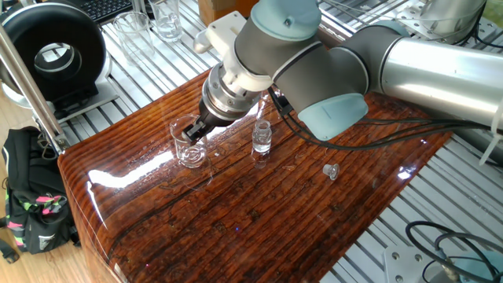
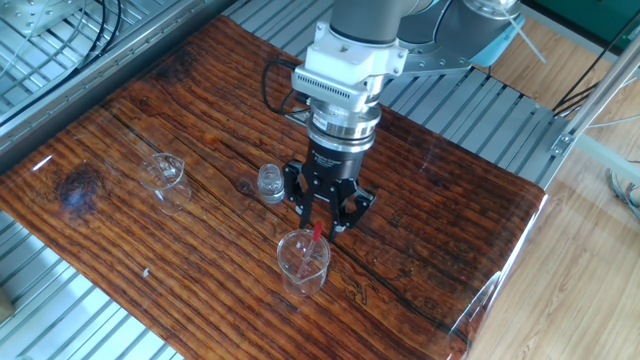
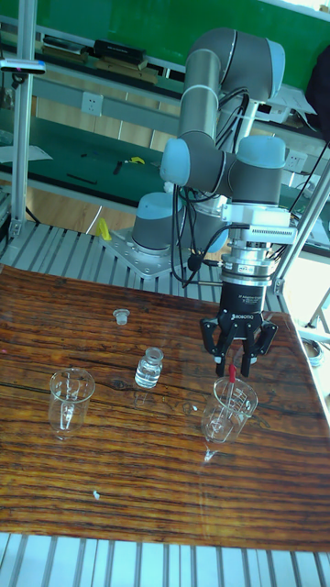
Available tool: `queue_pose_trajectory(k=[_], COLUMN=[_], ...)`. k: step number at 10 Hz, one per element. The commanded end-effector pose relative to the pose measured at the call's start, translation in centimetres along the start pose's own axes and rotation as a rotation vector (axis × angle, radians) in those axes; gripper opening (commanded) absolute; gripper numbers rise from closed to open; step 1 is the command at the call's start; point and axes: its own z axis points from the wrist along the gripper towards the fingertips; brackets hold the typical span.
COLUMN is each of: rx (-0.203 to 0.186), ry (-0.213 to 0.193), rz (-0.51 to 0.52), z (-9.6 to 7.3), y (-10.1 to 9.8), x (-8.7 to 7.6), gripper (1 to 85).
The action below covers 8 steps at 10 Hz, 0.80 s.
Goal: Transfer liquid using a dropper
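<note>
**Dropper resting in a beaker**

The gripper (image 2: pixel 326 216) points down at a slant over a clear beaker (image 2: pixel 303 262) standing on the wooden tabletop (image 2: pixel 420 240). Its two fingers are partly open at the dropper (image 2: pixel 316 238), whose red bulb shows between the fingertips in the other fixed view and again in the tall fixed view (image 3: pixel 232 374). The thin clear tube below the bulb reaches down into the mouth of the beaker (image 3: pixel 227 409); how deep it goes cannot be told, and no liquid can be made out through the glass.

In the one fixed view the gripper (image 1: pixel 193 130) sits right over the rim of the beaker (image 1: pixel 189 146), and the dropper itself is hidden behind the fingers.

Just beside the beaker stands a small clear vial (image 2: pixel 269 183), upright and open at the top. In the tall fixed view the vial (image 3: pixel 148 368) is to the left of the gripper (image 3: pixel 236 356), apart from it. Its small clear cap (image 3: pixel 119 316) lies on the tabletop farther back, well apart from the vial.

A second beaker (image 3: pixel 70 396) stands near the left edge of the tabletop (image 3: pixel 137 495) in that view, well apart from the arm. In the other fixed view this second beaker (image 2: pixel 163 178) is left of the vial.
</note>
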Motion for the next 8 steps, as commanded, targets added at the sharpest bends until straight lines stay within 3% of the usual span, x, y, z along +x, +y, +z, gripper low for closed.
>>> queue_pose_trajectory(k=[1, 8], rx=[-0.002, 0.003], ry=[-0.006, -0.01], rz=[0.011, 0.02], z=[-0.08, -0.09], y=[-0.19, -0.03], x=[-0.18, -0.47], gripper=[45.0, 40.0])
